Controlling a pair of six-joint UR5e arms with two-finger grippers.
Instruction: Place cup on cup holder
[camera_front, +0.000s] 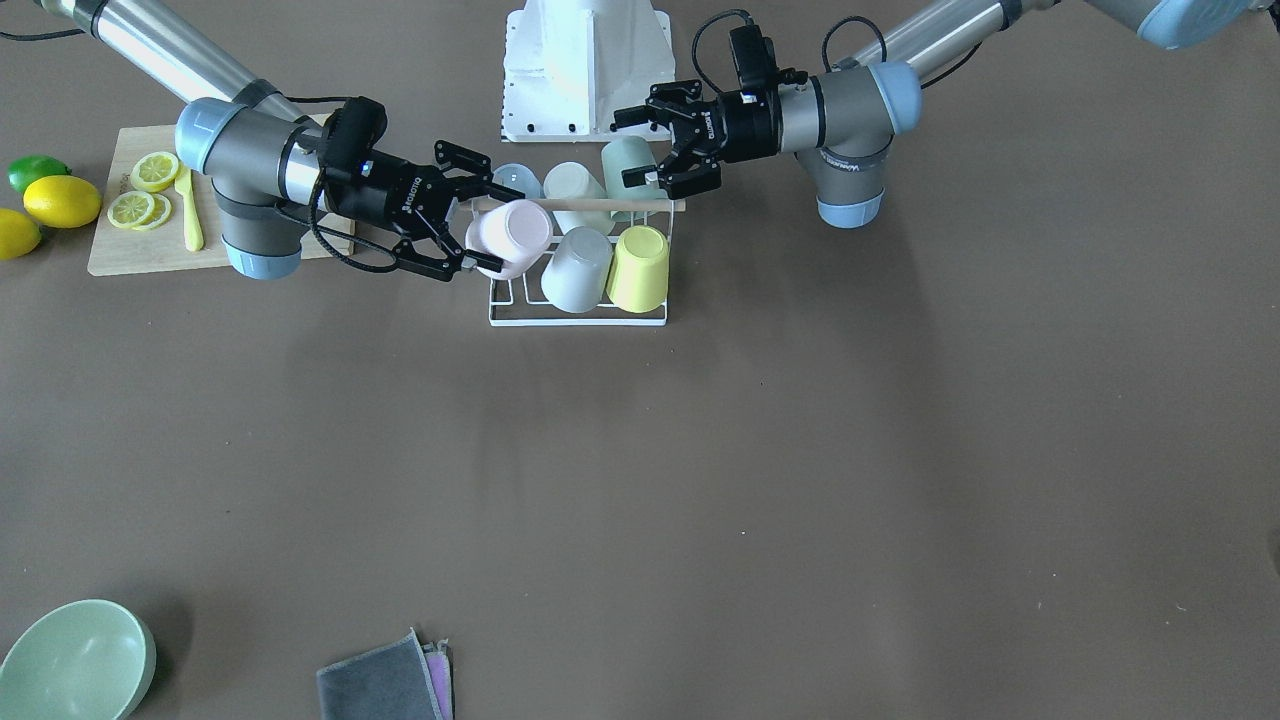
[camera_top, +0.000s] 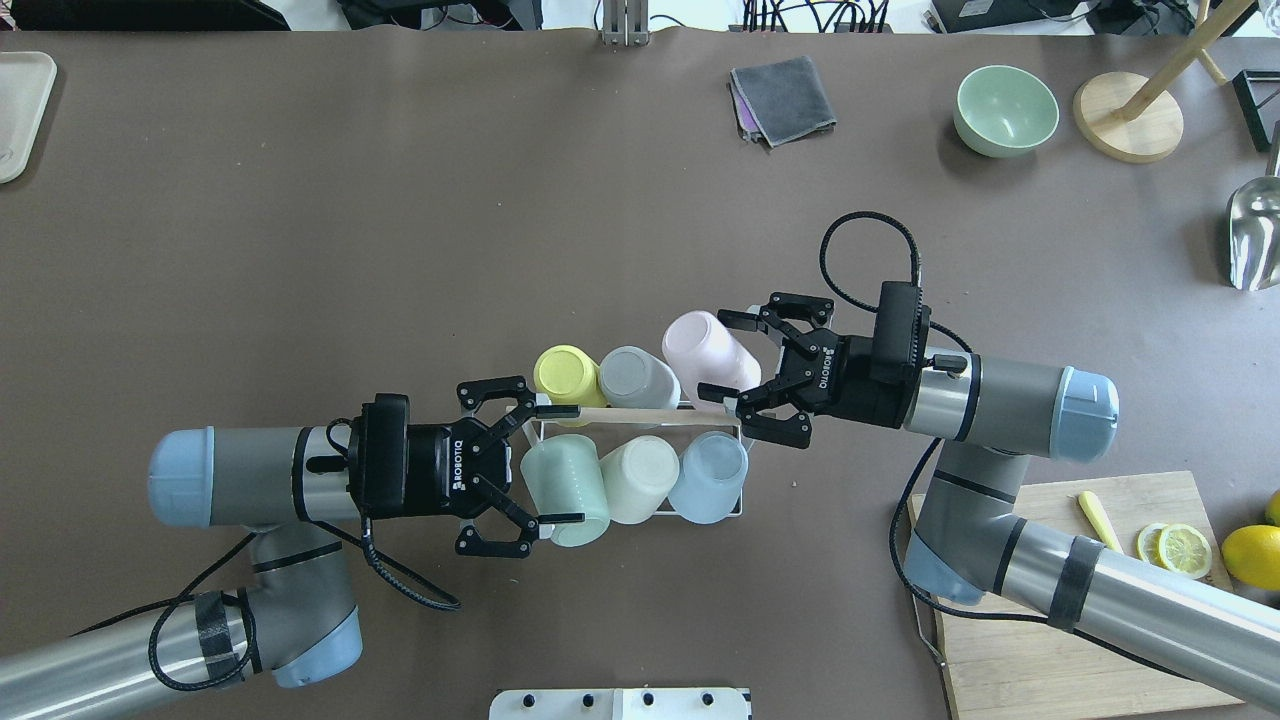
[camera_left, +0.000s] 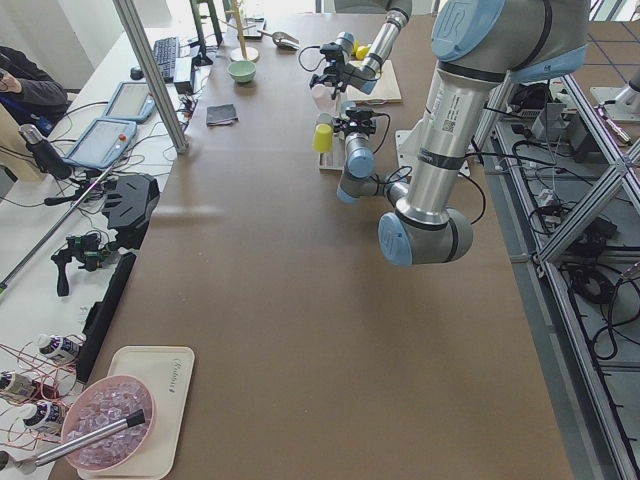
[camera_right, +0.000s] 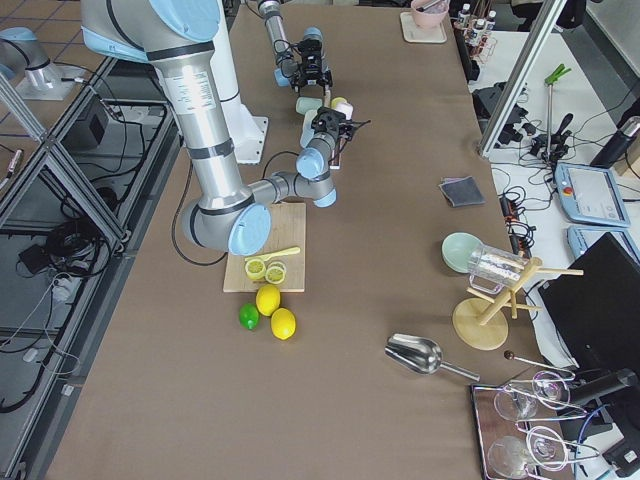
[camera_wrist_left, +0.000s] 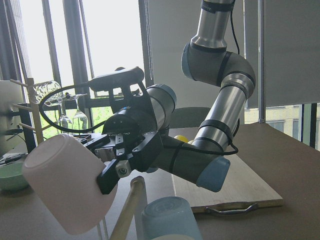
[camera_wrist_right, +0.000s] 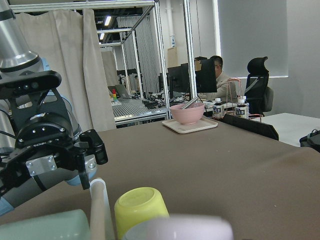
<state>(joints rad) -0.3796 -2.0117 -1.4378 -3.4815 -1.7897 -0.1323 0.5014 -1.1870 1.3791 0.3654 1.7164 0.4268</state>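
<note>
The cup holder is a white wire rack with a wooden rod across its top, in front of the robot base. It bears a green cup, a cream cup and a blue cup on the robot's side. A yellow cup and a grey cup sit on the far side. My right gripper is opening around a pink cup that sits tilted at the rack's far row beside the grey cup. My left gripper is open, its fingers either side of the green cup.
A wooden cutting board with lemon slices, two lemons and a lime lies behind my right arm. A green bowl and a folded grey cloth lie at the table's far edge. The white robot base stands just behind the rack.
</note>
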